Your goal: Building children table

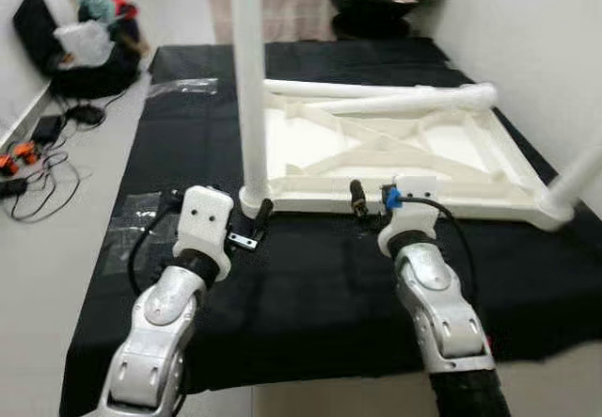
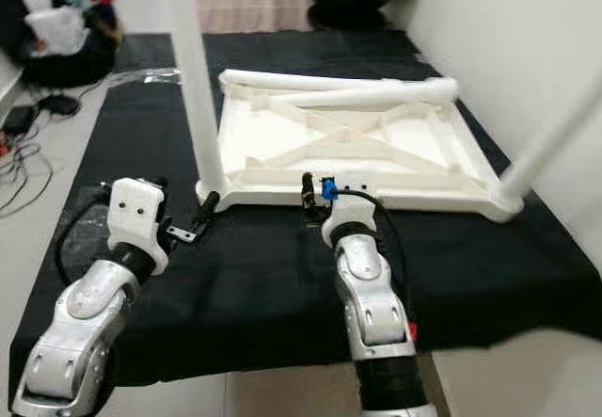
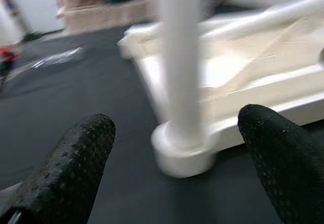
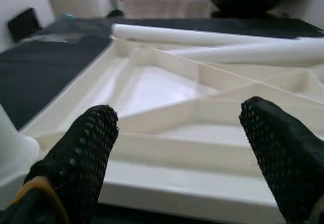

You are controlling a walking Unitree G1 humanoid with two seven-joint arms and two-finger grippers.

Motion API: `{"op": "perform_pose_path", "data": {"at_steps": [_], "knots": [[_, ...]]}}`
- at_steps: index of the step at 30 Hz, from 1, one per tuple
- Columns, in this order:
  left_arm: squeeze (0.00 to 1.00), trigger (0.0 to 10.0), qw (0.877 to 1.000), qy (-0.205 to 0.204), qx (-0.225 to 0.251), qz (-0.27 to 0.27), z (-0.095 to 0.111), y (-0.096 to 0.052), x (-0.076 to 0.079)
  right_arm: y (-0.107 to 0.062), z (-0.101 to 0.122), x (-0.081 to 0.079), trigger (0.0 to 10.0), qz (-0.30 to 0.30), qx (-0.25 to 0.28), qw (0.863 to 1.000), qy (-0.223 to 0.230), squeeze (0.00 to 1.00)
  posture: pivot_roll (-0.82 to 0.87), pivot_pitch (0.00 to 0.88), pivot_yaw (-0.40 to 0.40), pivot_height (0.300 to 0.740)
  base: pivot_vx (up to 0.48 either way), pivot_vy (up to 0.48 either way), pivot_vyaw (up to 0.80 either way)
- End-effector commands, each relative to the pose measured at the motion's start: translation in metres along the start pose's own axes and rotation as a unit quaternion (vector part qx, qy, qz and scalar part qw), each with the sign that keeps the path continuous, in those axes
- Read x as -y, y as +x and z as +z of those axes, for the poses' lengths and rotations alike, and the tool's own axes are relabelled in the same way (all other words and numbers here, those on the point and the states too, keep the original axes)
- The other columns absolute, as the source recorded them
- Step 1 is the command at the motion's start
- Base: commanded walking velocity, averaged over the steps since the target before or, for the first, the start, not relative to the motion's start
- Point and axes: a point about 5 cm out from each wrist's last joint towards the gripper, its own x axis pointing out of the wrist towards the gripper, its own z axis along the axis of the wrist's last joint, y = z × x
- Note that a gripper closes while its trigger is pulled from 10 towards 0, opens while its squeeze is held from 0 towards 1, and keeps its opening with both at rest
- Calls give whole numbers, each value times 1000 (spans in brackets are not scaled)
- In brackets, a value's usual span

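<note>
tabletop (image 1: 395, 149) flipped underside-up on black mat (image 1: 310, 276) so leg sockets face up, sits just ahead of both my grippers. left gripper (image 3: 174, 155) fingers spread wide, mounted leg (image 3: 181, 62) dead centre between them, not touching, lined up for grab. right gripper (image 4: 179, 133) also apart, aimed at near rim. two loose legs (image 1: 376, 90) lie across far side, waiting

A: What blocks the left gripper (image 3: 177, 148)?
B: The upright leg (image 1: 249, 78) at the tabletop (image 1: 395, 153) corner, right between its spread fingers.
A: And the right gripper (image 4: 177, 133)?
B: The tabletop's near rim; two loose legs (image 1: 376, 95) lie across the far side.
A: Free room?
B: Bare black mat (image 1: 310, 285) near the arms, though the wall (image 1: 527, 22) probably crowds the right.
</note>
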Motion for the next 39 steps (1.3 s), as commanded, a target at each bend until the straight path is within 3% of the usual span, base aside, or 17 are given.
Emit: {"op": "perform_pose_path", "data": {"at_steps": [1, 6, 11, 16, 19, 22, 23, 25, 26, 27, 28, 31, 32, 34, 39], "knots": [[0, 10000, 1000, -8, 1, -12, 2, 0, 8, -2, -5, 15, 10000, -23, -9, 1000, -5, 0, 90, 83, -71, 740, 0, 0, 0], [0, 10000, 999, 4, 14, -40, 6, 0, 16, -2, -7, 19, 10000, -35, -8, 999, -7, 0, 90, 82, -70, 740, 0, 0, 0], [0, 10000, 996, -17, 30, -79, 15, -3, 30, -4, -9, 25, 10000, -50, -7, 999, -4, 0, 91, 83, -68, 740, 0, 0, 0], [0, 10000, 989, -42, 37, -139, 21, -12, 35, -6, -13, 30, 10000, -33, -8, 999, 24, 0, 93, 87, -70, 740, 0, 0, 0], [0, 10000, 980, -42, 28, -194, 23, -26, 29, -7, -18, 44, 10000, -20, -11, 999, 30, 0, 95, 87, -70, 740, 0, 0, 0], [0, 10000, 980, -26, -10, -198, 9, -38, 9, -7, -26, 65, 10000, -43, -32, 999, 3, 0, 99, 87, -71, 740, 0, 0, 0], [0, 10000, 980, -26, -10, -198, 9, -38, 9, -7, -26, 65, 10000, -43, -32, 999, 3, 0, 99, 87, -71, 740, 0, 0, 0], [0, 10000, 988, 2, -39, -152, -3, -42, -16, -8, -32, 78, 10000, -69, -58, 996, -19, 0, 99, 87, -69, 740, 0, 0, 0], [0, 10000, 988, 2, -39, -152, -3, -42, -16, -8, -32, 78, 10000, -69, -58, 996, -19, 0, 99, 87, -69, 740, 0, 0, 0], [0, 10000, 991, 26, -57, -115, -12, -44, -32, -9, -38, 84, 10000, -74, -83, 993, -38, 0, 98, 84, -69, 740, 0, 0, 0], [0, 10000, 991, 26, -57, -115, -12, -44, -32, -9, -38, 84, 10000, -74, -83, 993, -38, 0, 98, 84, -69, 740, 0, 0, 0], [0, 10000, 993, 72, -85, -30, -23, -47, -66, -13, -51, 90, 10000, -80, -129, 987, -47, 0, 90, 79, -68, 740, 0, 0, 0], [0, 10000, 993, 72, -85, -30, -23, -47, -66, -13, -51, 90, 10000, -80, -129, 987, -47, 0, 90, 79, -68, 740, 0, 0, 0], [0, 10000, 991, 96, -94, 14, -23, -48, -86, -16, -60, 89, 10000, -82, -168, 981, -54, 0, 92, 77, -68, 740, 0, 0, 0], [0, 10000, 988, 119, -93, 25, -17, -43, -98, -12, -61, 91, 10000, -101, -187, 975, -63, 0, 92, 84, -73, 740, 0, 0, 0]]}}
